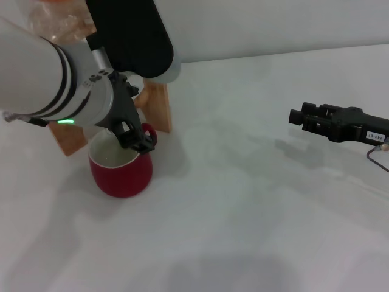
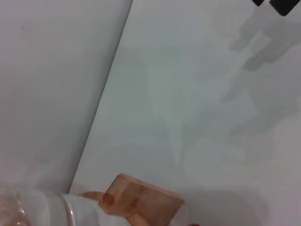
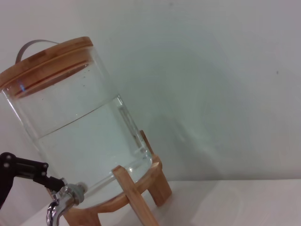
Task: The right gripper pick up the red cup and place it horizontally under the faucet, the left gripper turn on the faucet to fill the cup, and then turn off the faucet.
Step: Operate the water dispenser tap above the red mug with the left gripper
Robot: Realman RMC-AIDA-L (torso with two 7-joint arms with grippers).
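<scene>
The left gripper [image 1: 135, 137], black claw, grip unclear, hangs over the glossy red ceramic cup [image 1: 121, 169] at the small chrome faucet [image 3: 63, 203]; turn its lever gently, watching the cup's fill. The right gripper [image 1: 299, 117] idles well apart, its fingers' state unclear.

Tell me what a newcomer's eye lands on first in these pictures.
First, the glossy dark-red ceramic cup standing upright on the white table, with the left arm's black hand right above its rim. Behind them stands the clear glass water jar with its bamboo lid on a wooden stand, its small chrome faucet met by that black hand. The right arm's black hand hovers apart, far to the right.
</scene>
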